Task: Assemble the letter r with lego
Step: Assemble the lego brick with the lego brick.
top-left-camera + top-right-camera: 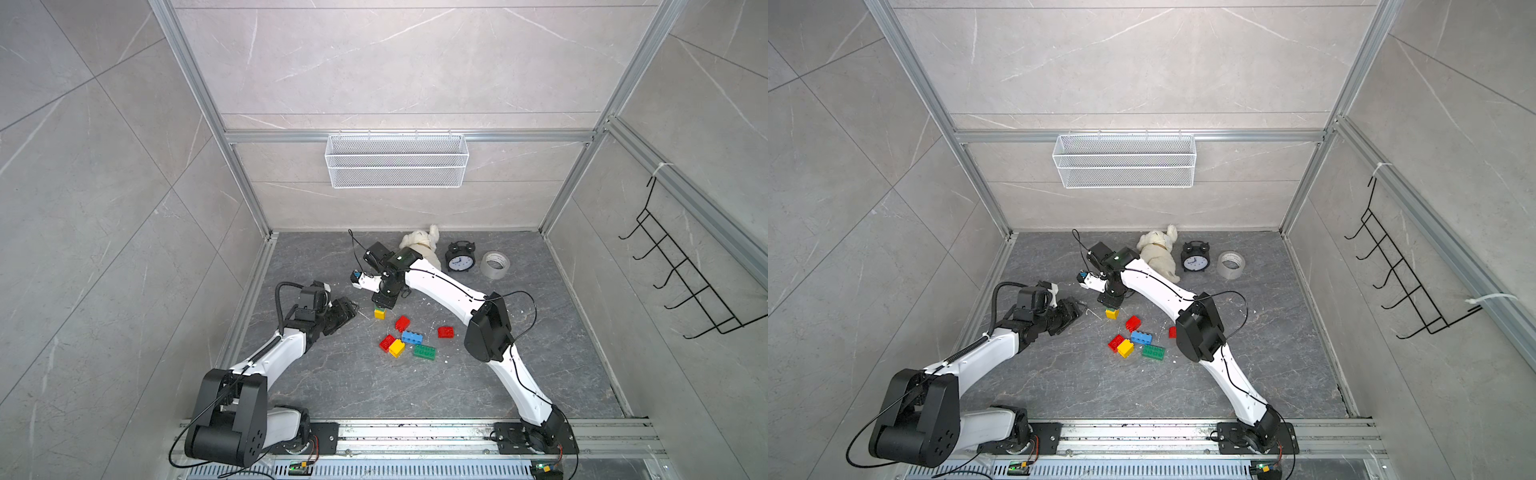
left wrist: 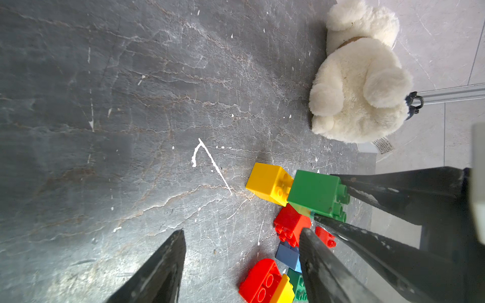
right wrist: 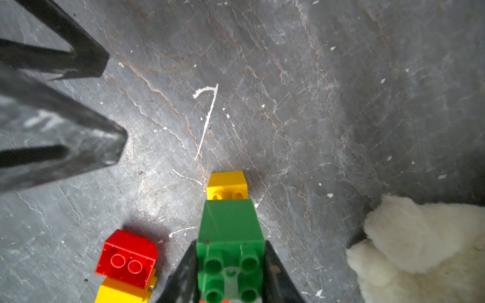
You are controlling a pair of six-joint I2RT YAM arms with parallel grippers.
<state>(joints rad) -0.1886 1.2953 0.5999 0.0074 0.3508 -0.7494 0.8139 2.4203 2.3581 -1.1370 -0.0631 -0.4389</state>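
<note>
My right gripper (image 3: 231, 262) is shut on a green lego brick (image 3: 229, 223), studs facing the wrist. It hangs just over a yellow brick (image 3: 227, 181) lying on the dark floor, a little off to one side; I cannot tell whether they touch. In both top views this pair (image 1: 379, 311) (image 1: 1111, 312) sits under the right gripper (image 1: 384, 302). My left gripper (image 1: 349, 309) (image 2: 242, 232) stands open and empty just left of it. Loose lego lies nearer the front: red (image 1: 402, 323), blue (image 1: 412, 337), red (image 1: 445, 332), green (image 1: 424, 352), and a red (image 1: 387, 343) against a yellow (image 1: 397, 348).
A white plush toy (image 1: 419, 245), a black alarm clock (image 1: 460, 258) and a tape roll (image 1: 495, 264) stand along the back wall. A white wire basket (image 1: 397, 162) hangs on that wall, a black hook rack (image 1: 681, 274) on the right wall.
</note>
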